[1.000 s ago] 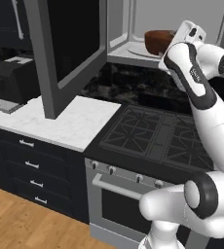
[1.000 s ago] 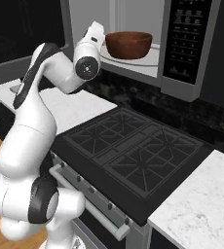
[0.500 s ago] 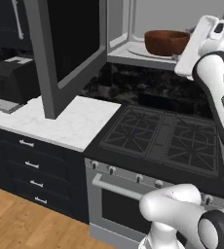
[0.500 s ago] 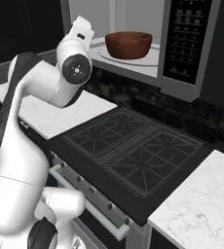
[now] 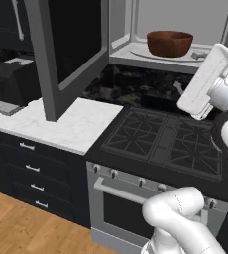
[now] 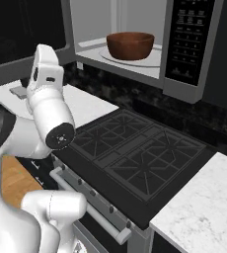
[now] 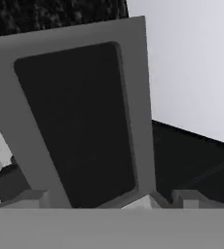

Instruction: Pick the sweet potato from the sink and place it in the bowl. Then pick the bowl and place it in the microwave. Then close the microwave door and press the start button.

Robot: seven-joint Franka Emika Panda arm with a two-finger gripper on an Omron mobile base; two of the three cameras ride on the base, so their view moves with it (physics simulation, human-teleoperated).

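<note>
Bowl in the open microwave, door swung wide

The base views show the reddish-brown bowl (image 5: 169, 43) sitting upright on the turntable inside the microwave (image 6: 135, 64), at 12 o'clock above the stove (image 6: 135, 153). The hand view faces the door (image 7: 80, 121), a dark glass panel in a grey frame. The tool (image 7: 109, 202) is released, tips spread wide at the bottom edge, holding nothing. The door (image 5: 69, 49) hangs out over the counter (image 5: 56, 124).
</note>
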